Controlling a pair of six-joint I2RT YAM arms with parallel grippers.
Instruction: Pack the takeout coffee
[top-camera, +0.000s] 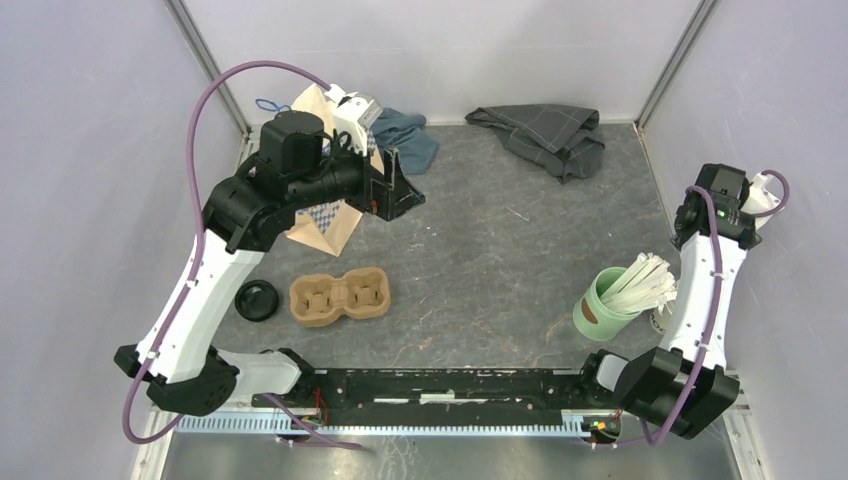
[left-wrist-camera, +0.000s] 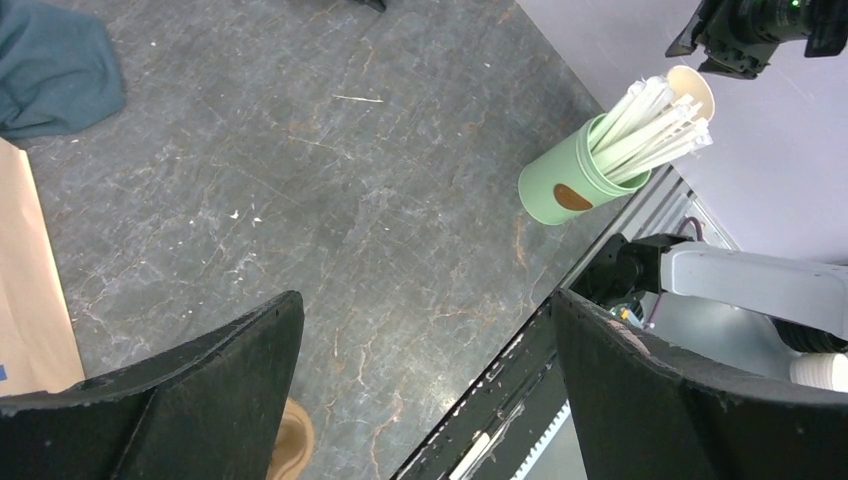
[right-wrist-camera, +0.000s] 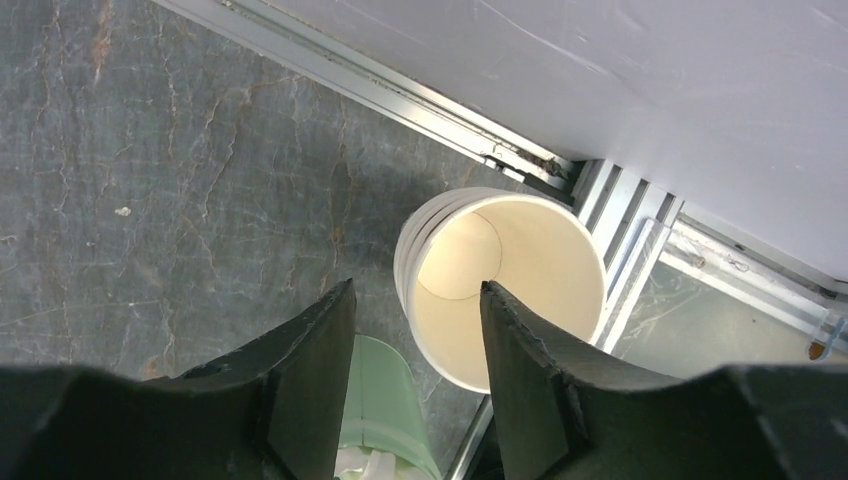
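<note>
From above, the round black lid lies just left of the tan pulp carrier (top-camera: 339, 299); the left wrist shows the left claw (left-wrist-camera: 425, 300) agape, best lowered squarely around it; the right wrist, the right claw (right-wrist-camera: 417, 290) spread over a lidless white paper cup (right-wrist-camera: 510, 290).

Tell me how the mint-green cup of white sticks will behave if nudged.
Probably tippy: the white sticks lean well past the rim of the mint-green cup, all toward one side. Being loose, they would likely spill. Once down, its round wall may roll.
</note>
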